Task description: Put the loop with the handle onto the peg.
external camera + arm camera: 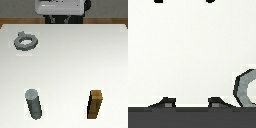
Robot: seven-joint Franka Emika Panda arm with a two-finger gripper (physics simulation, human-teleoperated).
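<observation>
White table (70, 60), three items on it. The loop with the handle (25, 41) lies flat near the far edge, toward the exterior view's left, its stubby tab pointing away toward the table's back edge. The peg (33, 104) stands upright at the near edge, also on the exterior view's left — more or less in line with the loop, well apart from it. A brown wooden block (96, 104) stands at the near edge toward the exterior view's right, well clear of both.

Robot: only the pale gripper hand and dark mount (59, 10) show past the far edge in the exterior view; the arm's reach and pose over the table cannot be read from it. The gripper (187, 1) shows in the wrist view only as two dark finger tips at the frame edge, set well apart with bare table between them — the hand reads as released, holding nothing.

Key relation: in the wrist view a grey curved arc of the loop (245, 89) enters at the frame's side, well off the line between the fingers. So the loop lies to one side of the hand, not beneath it; the ring is only partly in view and the tab is not seen there.

Judgement: task at its start, loop not yet grasped. Next move likely a sideways shift to centre over the ring or tab, then descent.
</observation>
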